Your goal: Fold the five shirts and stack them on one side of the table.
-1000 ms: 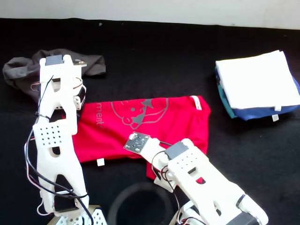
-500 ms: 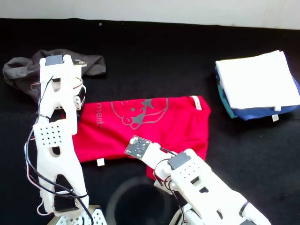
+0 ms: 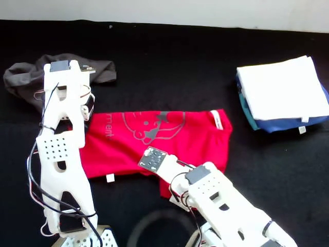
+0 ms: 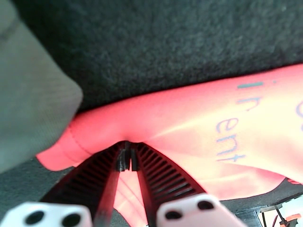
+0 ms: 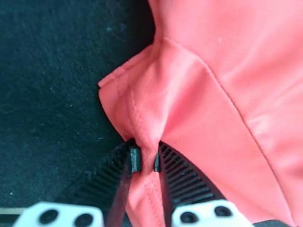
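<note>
Stack (image 3: 282, 92) at right edge of desk (image 3: 169, 67): white over blue and teal, seemingly three done. Red shirt (image 3: 169, 136) mid-desk, partly folded; left jaws pinch its left end, right jaws its near hem. Grey shirt (image 3: 25, 77) crumpled, far left corner, still to do.

Bright, even light — the white shirt (image 3: 282, 87) glares, featureless; shadows on the black table (image 3: 169, 67) are faint.

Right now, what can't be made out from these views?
High view: how many shirts lie under the white shirt; it covers the stack.
High view: red shirt's near edge, under the right arm.
High view: part of the grey shirt, behind the left arm.
</note>
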Robot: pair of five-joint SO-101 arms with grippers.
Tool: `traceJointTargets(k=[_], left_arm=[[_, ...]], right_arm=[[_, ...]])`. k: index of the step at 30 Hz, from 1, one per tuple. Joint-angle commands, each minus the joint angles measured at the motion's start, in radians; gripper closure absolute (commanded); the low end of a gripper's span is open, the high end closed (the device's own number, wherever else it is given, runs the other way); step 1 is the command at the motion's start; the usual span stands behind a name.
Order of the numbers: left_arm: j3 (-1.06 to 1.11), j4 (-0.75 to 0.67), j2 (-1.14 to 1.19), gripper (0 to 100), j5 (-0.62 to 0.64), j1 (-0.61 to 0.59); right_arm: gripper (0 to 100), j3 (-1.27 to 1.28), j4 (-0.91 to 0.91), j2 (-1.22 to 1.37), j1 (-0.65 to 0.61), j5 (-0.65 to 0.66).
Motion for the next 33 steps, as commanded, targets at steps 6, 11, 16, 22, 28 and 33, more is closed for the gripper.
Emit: traceJointTargets(k=[6, 11, 16, 22, 28, 33], left_arm=[[-0.033, -0.009, 0.012, 99, 0.005, -0.015], [-0.033, -0.009, 0.012, 99, 0.005, -0.015], [-0.033, -0.009, 0.012, 99, 0.005, -0.015], [-0.033, -0.009, 0.012, 99, 0.003, -0.015], [-0.031, -0.009, 0.012, 99, 0.003, -0.016], [-0.031, -0.009, 0.012, 99, 0.003, -0.016]], right_arm=[[99.3, -0.170, 0.148, 0.002, 0.116, 0.055], [99.3, -0.435, 0.188, 0.018, 0.295, 0.149], [99.3, -0.613, 0.188, 0.131, 0.315, 0.166], [98.9, -0.866, 0.193, 0.455, 0.315, 0.166], [87.3, -1.110, 0.251, 0.700, 0.320, 0.147], [84.3, -1.247, 0.228, 0.797, 0.386, 0.021]])
